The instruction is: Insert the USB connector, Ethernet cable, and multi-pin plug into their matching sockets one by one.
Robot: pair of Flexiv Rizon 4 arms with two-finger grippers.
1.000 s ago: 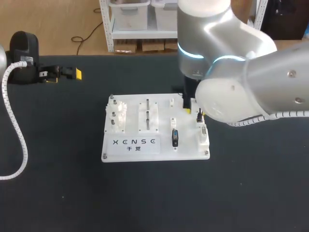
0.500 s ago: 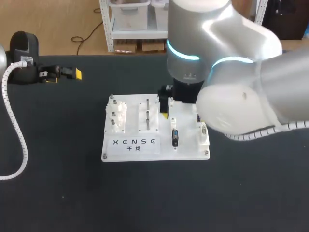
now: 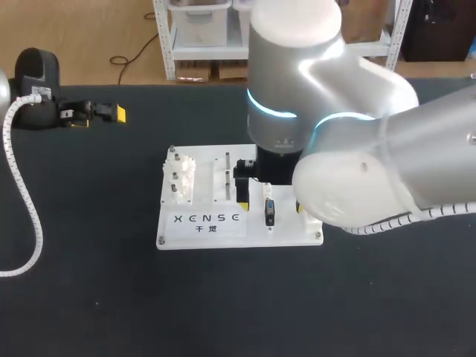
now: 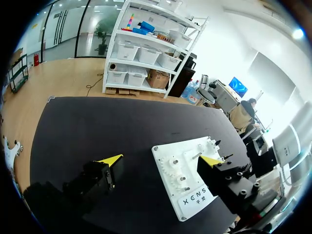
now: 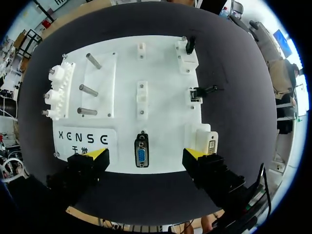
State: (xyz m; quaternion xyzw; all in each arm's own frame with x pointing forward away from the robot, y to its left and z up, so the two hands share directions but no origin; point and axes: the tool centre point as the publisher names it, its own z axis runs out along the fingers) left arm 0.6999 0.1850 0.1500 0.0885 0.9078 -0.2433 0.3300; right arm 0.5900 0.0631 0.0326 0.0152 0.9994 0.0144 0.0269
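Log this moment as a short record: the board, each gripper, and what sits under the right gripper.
board: white board, flat on the black table
right gripper: open, empty, above the board's near edge
under right gripper: blue multi-pin connector on the board, neither finger touching it
beside it: white multi-pin connector at the board's corner
left gripper: open, empty, at the table's far left, apart from the board
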